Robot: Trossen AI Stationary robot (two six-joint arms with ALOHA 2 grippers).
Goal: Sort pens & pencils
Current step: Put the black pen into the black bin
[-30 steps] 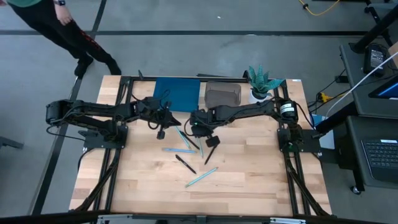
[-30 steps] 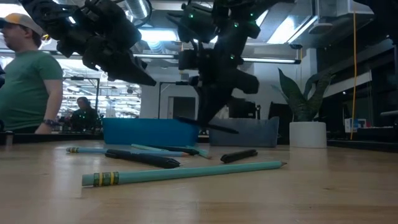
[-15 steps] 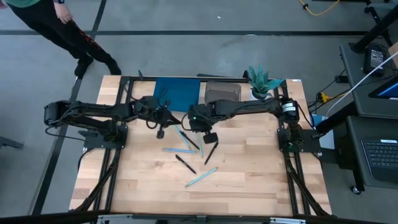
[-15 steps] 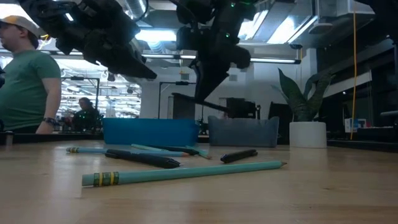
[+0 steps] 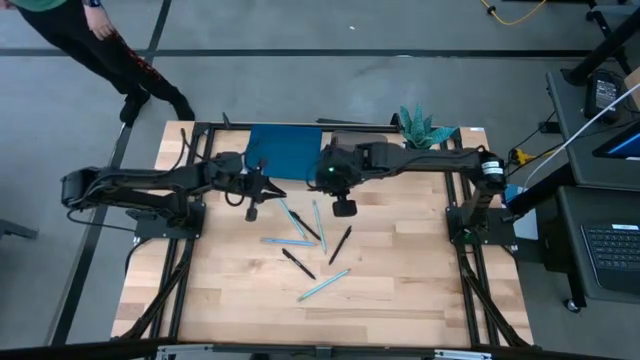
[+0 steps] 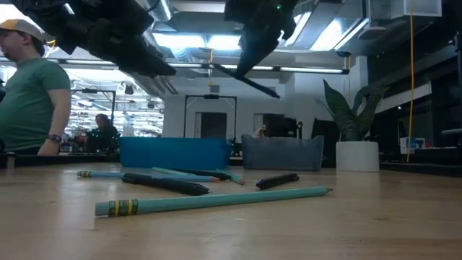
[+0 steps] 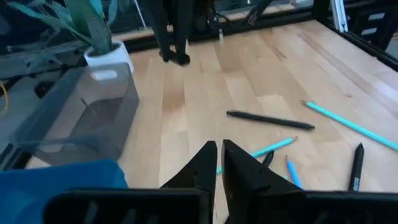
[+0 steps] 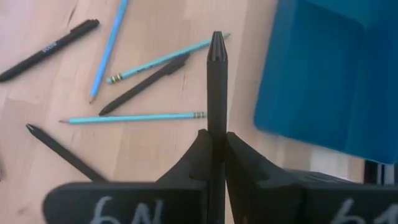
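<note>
My right gripper (image 5: pixel 343 207) hangs high over the table's middle, shut on a black pen (image 6: pixel 249 78). On the wood below lie more black pens (image 5: pixel 340 243) (image 5: pixel 298 264) and several light-blue pencils (image 5: pixel 289 241) (image 5: pixel 324 284). One pencil (image 6: pixel 216 200) lies nearest in the low view. My left gripper (image 5: pixel 252 212) hovers by the blue bin's near edge. Its fingers (image 7: pixel 233 163) stand a narrow slit apart with nothing between them. My right gripper pinches the pen's shaft (image 8: pixel 216 124) between its two fingers, which slant down from above. The pen runs between the fingers and its free end (image 8: pixel 216 43) sticks out past the tips. It hangs tilted, clear of the table, well above the other sticks.
A blue bin (image 5: pixel 285 150) and a grey bin (image 6: pixel 281 153) stand at the table's far edge, with a potted plant (image 5: pixel 420 130) to their right. A person (image 6: pixel 32 94) stands beyond the far left corner. Bare wood lies along the near edge.
My right gripper has risen steeply with the pen, rolling at the wrist, and has drifted toward the far edge and the bins. The pen has gone from just above the table to high over it, still tilted. My left gripper has risen a little.
</note>
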